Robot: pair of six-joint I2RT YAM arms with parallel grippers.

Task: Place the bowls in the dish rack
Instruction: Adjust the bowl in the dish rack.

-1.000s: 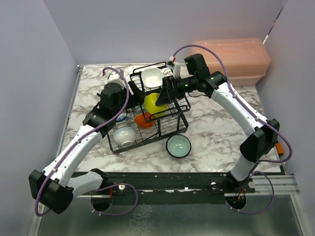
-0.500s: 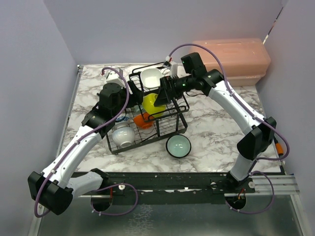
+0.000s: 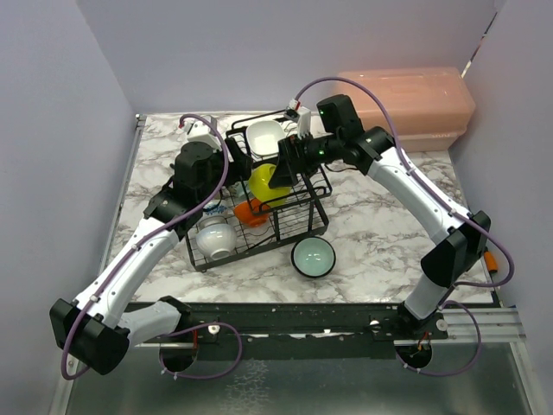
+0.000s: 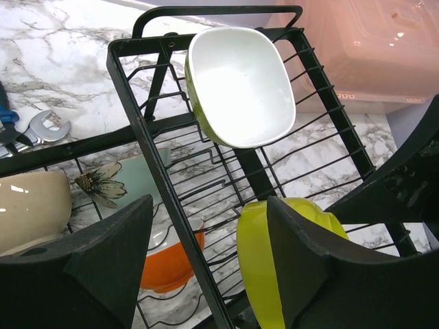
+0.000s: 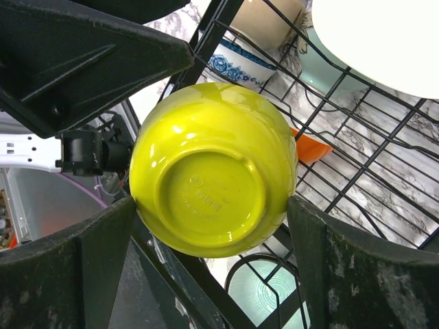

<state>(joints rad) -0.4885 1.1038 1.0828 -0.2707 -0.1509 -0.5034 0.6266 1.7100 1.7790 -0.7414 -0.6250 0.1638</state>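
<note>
right gripper (image 5: 212,199): spread wide and gripping the yellow-green bowl (image 5: 212,181), one finger against each side of it, over the middle of the dish rack (image 3: 294,220).
left gripper (image 4: 209,202): open and holding nothing, at the dish rack's left side; a slanting rack bar crosses the gap in its own view.
yellow-green bowl: tipped on edge in the dish rack's middle, its base facing the right wrist camera.
white bowl (image 4: 240,86): squarish, green outside, leaning on its rim at the dish rack's back upper end.
orange bowl (image 4: 171,264): low inside the dish rack, beneath the upper wires.
flower-printed bowl (image 4: 130,185): pale teal, inside the dish rack beside the beige bowl (image 4: 31,209).
teal bowl (image 3: 313,257): upright on the bench (image 3: 380,216), just in front of the dish rack.
in the way: the upper wires and bars lie over part of the lower tier.
pink lidded box (image 3: 415,104): well behind the dish rack, to its right.
wrench (image 4: 51,127): on the bench just outside the dish rack.
hard to make out: the blue-patterned bowl (image 5: 240,63) shows only its side beyond the wires; the left arm (image 3: 147,246) covers the dish rack's left edge from above; a blue-handled thing beside the wrench is cut off.
</note>
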